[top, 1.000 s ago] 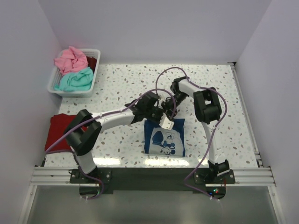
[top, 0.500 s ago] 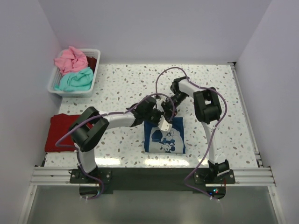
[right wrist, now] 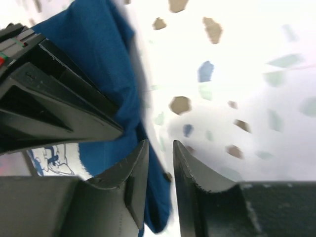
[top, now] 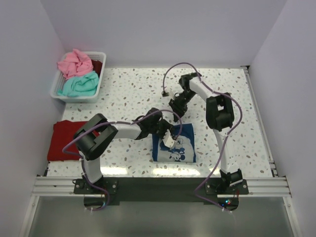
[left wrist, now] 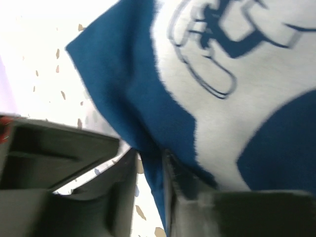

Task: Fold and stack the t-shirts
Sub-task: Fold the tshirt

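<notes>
The navy blue t-shirt (top: 177,146) lies folded near the table's front middle, its white-and-light-blue print facing up. My left gripper (top: 168,138) rests low on its upper left part. In the left wrist view the jaws (left wrist: 150,160) stand slightly apart, with the shirt's navy edge (left wrist: 123,89) lying loose in the gap. My right gripper (top: 177,107) hovers just beyond the shirt's far edge. Its jaws (right wrist: 160,148) are open, with the navy cloth (right wrist: 103,59) beside the left finger. A dark red t-shirt (top: 63,139) lies folded at the left edge.
A white plastic basket (top: 57,84) stands at the back left with a pink t-shirt (top: 74,62) and a teal t-shirt (top: 79,85) bunched inside. White walls close in the table on three sides. Purple cables loop over both arms.
Both grippers have opened and let go of the navy shirt's edge. The right gripper has drawn back toward the far side. The left gripper has slid nearer over the shirt.
</notes>
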Motion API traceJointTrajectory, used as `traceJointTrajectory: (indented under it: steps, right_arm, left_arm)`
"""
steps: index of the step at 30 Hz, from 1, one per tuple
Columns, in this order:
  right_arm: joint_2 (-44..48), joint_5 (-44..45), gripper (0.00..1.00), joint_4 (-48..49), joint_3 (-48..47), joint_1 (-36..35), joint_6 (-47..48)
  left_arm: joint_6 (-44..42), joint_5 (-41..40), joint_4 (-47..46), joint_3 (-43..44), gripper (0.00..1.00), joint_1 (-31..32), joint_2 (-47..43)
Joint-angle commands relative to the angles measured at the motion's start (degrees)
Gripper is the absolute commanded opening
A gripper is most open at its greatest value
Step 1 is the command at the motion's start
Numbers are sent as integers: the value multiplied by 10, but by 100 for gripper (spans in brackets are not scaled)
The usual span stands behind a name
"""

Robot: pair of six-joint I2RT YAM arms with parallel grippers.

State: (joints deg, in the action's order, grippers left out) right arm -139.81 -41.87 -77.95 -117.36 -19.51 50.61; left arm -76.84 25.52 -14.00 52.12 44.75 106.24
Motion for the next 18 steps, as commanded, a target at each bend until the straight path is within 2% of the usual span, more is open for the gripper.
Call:
traceJointTrajectory:
  steps: [1,3,4,6,7,8,9,11,14,16,18]
  right_arm:
    - [51,54,35,-37,-47,10,-33]
    - [72,60,41,-33,-57,24,-47]
    - [76,58,48,-35,-61,31,-50]
    - [88,50,53,-47,-77,60,-54]
    - [89,39,59,-54,-82,73,-58]
    - [91,29,61,-62,-87,97,-59]
    - [93,18,64,-78,-91,109,-60]
    - [101,-14,65,-91,-87,133,-63]
    - [127,-51,65,-99,-41,143,-65]
    - [158,-64,64,-87,17,142,-61]
    - [175,-77,66,-66,68,141,-66]
  left_arm:
    - [-51,10,12,-5,36,2,6]
    - [-38,9,18,5,40,2,5]
    - [-14,7,21,11,45,0,2]
    - [18,15,62,50,48,-18,-8]
    - [60,29,90,69,50,-26,-13]
    - [83,60,122,119,53,-47,-17]
    - [110,76,203,147,55,-58,-20]
    - [192,120,287,234,58,-87,-15]
    - [277,194,481,325,62,-127,15]
    - [326,250,537,354,64,-149,42]
    - [362,269,575,357,67,-172,64]
